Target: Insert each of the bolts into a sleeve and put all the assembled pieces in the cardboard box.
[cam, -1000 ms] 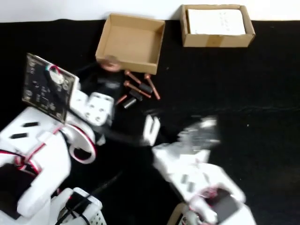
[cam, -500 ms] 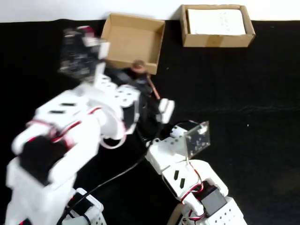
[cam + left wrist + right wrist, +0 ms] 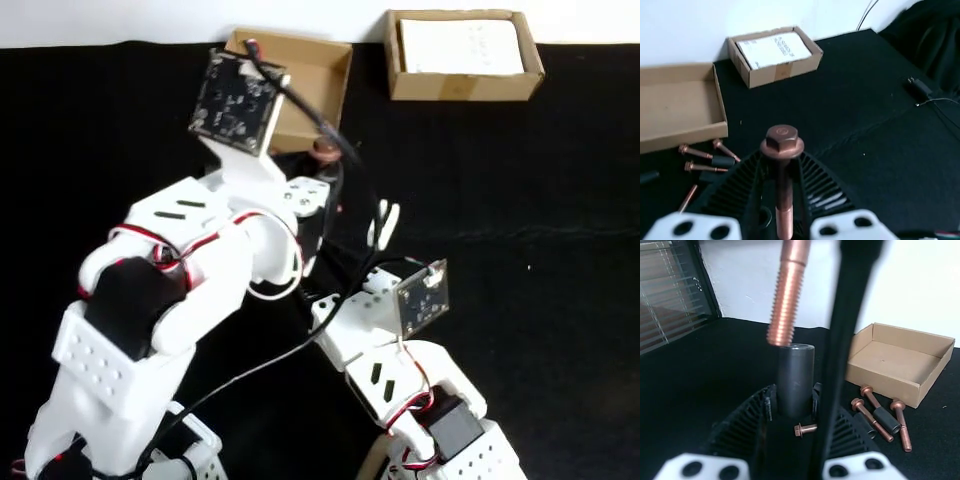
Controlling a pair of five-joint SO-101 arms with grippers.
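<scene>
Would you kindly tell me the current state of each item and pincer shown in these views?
Bolt: upright, head up, clamped in the left pincer.
Sleeve: upright, clamped in the right pincer; bolt tip at its mouth, not yet inserted.
Cardboard box: open, empty.
Loose bolts: lying flat beside the cardboard box.
Second box: open, holding white paper.

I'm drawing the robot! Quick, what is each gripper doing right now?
Left gripper: shut on a bolt.
Right gripper: shut on a sleeve.
</scene>
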